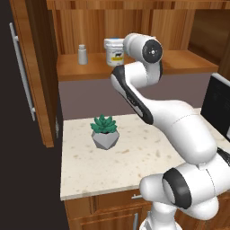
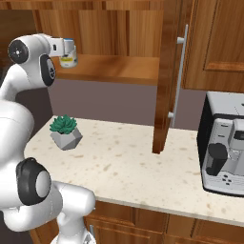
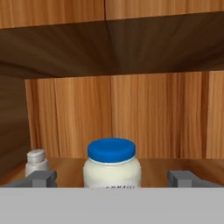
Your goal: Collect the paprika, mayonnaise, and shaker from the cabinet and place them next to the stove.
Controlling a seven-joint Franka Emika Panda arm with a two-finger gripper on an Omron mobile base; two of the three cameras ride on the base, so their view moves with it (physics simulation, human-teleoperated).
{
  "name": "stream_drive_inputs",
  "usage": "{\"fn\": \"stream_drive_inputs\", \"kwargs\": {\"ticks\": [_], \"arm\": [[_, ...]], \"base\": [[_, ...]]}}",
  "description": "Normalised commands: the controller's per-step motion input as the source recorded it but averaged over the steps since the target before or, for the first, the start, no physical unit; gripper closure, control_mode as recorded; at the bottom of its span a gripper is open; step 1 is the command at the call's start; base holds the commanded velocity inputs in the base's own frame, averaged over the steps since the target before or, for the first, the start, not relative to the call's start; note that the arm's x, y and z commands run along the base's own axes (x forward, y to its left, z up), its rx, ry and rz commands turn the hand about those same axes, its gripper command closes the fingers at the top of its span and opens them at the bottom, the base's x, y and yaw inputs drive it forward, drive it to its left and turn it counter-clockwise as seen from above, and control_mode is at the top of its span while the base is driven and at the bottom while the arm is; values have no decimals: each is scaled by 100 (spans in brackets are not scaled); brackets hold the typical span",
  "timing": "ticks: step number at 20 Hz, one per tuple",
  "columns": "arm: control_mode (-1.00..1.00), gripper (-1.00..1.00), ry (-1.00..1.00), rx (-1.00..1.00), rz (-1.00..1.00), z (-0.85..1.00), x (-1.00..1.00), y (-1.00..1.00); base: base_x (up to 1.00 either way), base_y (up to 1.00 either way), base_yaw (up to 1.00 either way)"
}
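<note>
The mayonnaise (image 3: pixel 112 164), a squat white jar with a blue lid, stands on the shelf of the open wooden cabinet (image 1: pixel 179 63). My gripper (image 3: pixel 113 179) is open and level with the jar. Its fingertips (image 3: pixel 41 178) stand wide on either side of the jar and touch nothing. From the base the jar (image 1: pixel 114 51) shows just left of my wrist, and again at the hand (image 2: pixel 68 59). The small pale shaker (image 1: pixel 82 54) stands on the shelf to the jar's left (image 3: pixel 36 161). The paprika and the stove are out of view.
A potted succulent (image 1: pixel 104 131) sits on the speckled counter (image 1: pixel 134 157) below the shelf. The cabinet's open door (image 2: pixel 164 76) with its silver bar handle hangs over the counter. A coffee machine (image 2: pixel 224 147) stands at the counter's right end.
</note>
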Motion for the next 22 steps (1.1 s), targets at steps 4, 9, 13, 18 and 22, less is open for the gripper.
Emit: {"fn": "stream_drive_inputs", "kwargs": {"ticks": [4, 9, 13, 18, 22], "arm": [[-100, -100, 0, 0, 0, 0, 31, 1], [-100, -100, 0, 0, 0, 0, 30, 1], [-100, -100, 4, 0, 0, 0, 33, 2], [-100, -100, 3, 0, 0, 0, 34, 4], [-100, -100, 2, 0, 0, 0, 30, 2]], "base": [[0, 0, 0], [0, 0, 0], [0, 0, 0], [0, 0, 0], [0, 0, 0]]}}
